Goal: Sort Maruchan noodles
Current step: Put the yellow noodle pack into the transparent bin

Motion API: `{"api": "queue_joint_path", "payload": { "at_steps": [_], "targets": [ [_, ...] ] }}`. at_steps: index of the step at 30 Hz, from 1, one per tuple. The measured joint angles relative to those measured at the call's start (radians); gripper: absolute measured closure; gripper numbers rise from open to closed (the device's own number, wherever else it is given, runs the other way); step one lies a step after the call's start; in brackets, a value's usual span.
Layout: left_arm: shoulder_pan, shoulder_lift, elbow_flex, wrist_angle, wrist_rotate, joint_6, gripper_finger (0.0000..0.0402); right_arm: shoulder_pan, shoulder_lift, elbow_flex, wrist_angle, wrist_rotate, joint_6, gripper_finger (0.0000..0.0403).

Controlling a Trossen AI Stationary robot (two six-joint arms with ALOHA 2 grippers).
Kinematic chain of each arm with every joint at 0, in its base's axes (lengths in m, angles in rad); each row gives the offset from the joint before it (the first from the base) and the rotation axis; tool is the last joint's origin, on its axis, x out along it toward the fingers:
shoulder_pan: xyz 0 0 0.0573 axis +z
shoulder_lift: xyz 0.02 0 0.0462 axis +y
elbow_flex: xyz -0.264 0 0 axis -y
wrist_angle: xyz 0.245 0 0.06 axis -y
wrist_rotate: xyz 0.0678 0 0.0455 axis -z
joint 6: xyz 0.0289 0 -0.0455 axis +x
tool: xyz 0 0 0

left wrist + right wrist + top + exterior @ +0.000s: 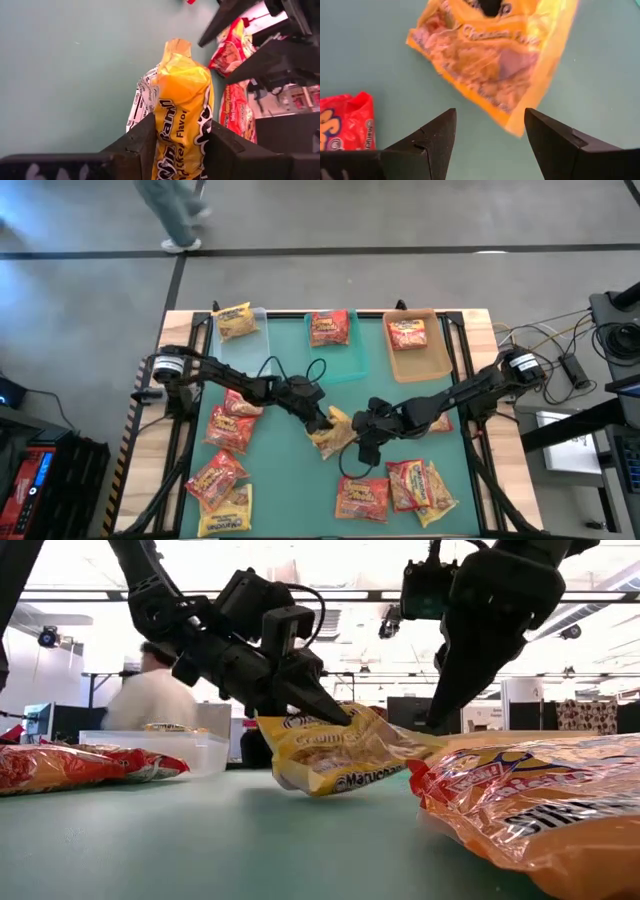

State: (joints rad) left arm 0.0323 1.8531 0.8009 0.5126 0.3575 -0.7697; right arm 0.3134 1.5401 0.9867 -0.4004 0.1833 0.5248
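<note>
pickup step: left gripper [177,145] clenched on yellow packet [182,100], one end on desk [290,470]; right gripper [490,132] released beside. next: lift, carry to tray [262,330].

Overhead, table-level and two close wrist cameras all share the yellow packet [333,432] mid-table.

A grey floor [400,220] lies beyond the table at twelve o'clock, crossed by a dark seam [330,252]. A person [175,215] walks there at eleven. At three o'clock, cables [545,340] trail beside the wooden table edge [480,330]. Seen level, bright ceiling lights [350,570] glare overhead, with monitors [410,712] behind.
</note>
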Motion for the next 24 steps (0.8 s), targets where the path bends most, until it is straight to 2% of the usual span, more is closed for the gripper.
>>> {"api": "queue_joint_path", "payload": {
  "at_steps": [7, 15, 24],
  "targets": [
    [0.059, -0.157, 0.000, -0.178, -0.015, 0.125, 0.0291, 0.002, -0.001, 0.000, -0.014, 0.000, 0.001, 0.0179],
    [0.196, -0.430, 0.000, -0.495, -0.075, 0.293, 0.0290, -0.002, -0.001, 0.000, -0.014, 0.001, 0.000, 0.0179],
    [0.422, -0.639, 0.001, -0.779, -0.272, 0.514, 0.0290, -0.038, -0.001, 0.000, -0.014, 0.002, -0.001, 0.0179]
  ]
}}
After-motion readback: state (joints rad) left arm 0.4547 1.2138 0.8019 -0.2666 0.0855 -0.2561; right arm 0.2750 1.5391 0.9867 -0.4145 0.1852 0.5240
